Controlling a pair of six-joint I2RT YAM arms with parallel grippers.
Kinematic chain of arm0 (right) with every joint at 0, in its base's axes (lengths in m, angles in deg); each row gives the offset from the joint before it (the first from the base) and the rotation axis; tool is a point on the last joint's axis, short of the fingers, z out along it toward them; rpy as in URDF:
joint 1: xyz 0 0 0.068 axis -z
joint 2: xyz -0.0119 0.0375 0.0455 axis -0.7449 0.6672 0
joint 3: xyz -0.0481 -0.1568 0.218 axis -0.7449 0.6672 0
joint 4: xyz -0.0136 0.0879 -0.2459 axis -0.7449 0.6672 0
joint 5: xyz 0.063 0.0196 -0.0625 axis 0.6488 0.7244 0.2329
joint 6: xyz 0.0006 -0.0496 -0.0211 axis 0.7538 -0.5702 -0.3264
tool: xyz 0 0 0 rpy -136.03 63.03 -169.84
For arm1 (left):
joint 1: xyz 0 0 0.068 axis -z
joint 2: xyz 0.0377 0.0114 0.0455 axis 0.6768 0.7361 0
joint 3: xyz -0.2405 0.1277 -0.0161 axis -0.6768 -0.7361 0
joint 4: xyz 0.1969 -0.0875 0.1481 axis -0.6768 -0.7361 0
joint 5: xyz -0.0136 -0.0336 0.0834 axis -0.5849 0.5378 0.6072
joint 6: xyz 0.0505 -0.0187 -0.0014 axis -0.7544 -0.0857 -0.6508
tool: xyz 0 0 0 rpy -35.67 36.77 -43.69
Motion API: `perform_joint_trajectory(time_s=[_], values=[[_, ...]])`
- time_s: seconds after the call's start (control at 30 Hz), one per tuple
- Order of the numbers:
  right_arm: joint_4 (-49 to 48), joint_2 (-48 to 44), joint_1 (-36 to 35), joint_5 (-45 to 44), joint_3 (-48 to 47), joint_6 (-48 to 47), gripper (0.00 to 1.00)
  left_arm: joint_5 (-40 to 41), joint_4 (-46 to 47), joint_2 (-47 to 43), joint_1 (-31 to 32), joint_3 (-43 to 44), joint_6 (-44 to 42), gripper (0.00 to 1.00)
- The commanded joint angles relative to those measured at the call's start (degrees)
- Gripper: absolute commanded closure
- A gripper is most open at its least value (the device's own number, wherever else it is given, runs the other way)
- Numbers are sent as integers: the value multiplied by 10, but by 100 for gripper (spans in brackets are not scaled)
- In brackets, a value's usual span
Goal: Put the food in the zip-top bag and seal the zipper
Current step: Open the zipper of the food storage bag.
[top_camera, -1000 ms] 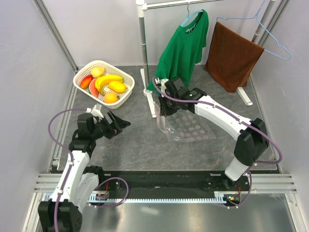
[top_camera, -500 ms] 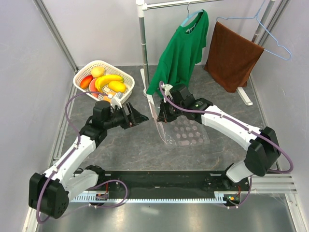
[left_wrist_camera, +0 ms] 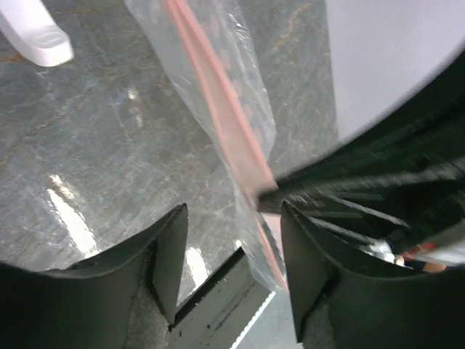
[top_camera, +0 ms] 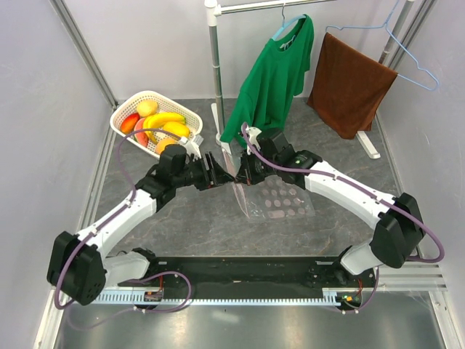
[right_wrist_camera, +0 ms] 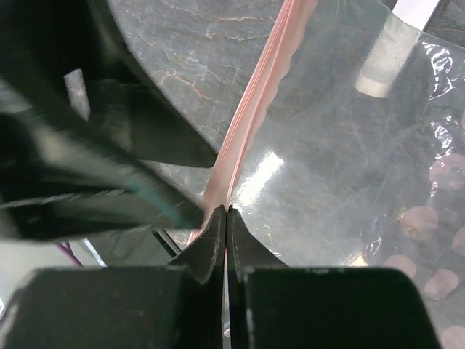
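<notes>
The clear dotted zip-top bag (top_camera: 280, 200) lies mid-table, its mouth edge lifted on the left. My right gripper (top_camera: 240, 174) is shut on the pinkish zipper (top_camera: 237, 192), with the jaws (right_wrist_camera: 227, 211) pressed together on the strip (right_wrist_camera: 261, 94). My left gripper (top_camera: 220, 174) is open right beside it. In the left wrist view the zipper (left_wrist_camera: 218, 94) runs down between my open fingers (left_wrist_camera: 232, 218), close to the right finger, not gripped. The food, a banana bunch (top_camera: 163, 118) with orange and red fruits, sits in the white basket (top_camera: 134, 102) at back left.
A clothes rack pole (top_camera: 214, 65) stands behind the bag, its white foot (top_camera: 227, 154) on the table and in the left wrist view (left_wrist_camera: 36, 36). A green shirt (top_camera: 276, 69), a brown towel (top_camera: 349, 83) and a blue hanger (top_camera: 410, 58) hang at the back.
My left arm has swung right from the left side up to the bag's lifted edge. My right gripper has shifted the held zipper edge slightly nearer and the bag has bunched.
</notes>
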Motion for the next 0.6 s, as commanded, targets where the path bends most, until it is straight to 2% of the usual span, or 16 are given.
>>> perform_joint_trajectory(time_s=[0.0, 0.07, 0.17, 0.27, 0.3, 0.33, 0.4, 0.57], values=[[-25, -28, -5, 12, 3, 6, 100, 46, -3, 36, 5, 31, -22, 45], [-25, -33, -6, 10, 3, 4, 100, 58, -10, 44, 6, 36, -24, 49], [-8, -43, -6, -13, -4, -4, 100, 72, -32, 57, 5, 45, -37, 62], [34, -53, -5, -79, -22, -17, 100, 93, -72, 47, 3, 52, -70, 74], [46, -56, -3, -102, -27, -31, 100, 98, -84, 45, 4, 53, -82, 83], [58, -60, -2, -144, -29, -36, 100, 106, -100, 39, 2, 55, -111, 87], [88, -73, 13, -166, -36, -48, 100, 144, -144, 32, -1, 58, -140, 98], [148, -105, 54, -216, -41, -78, 100, 187, -196, 31, -28, 52, -227, 98]])
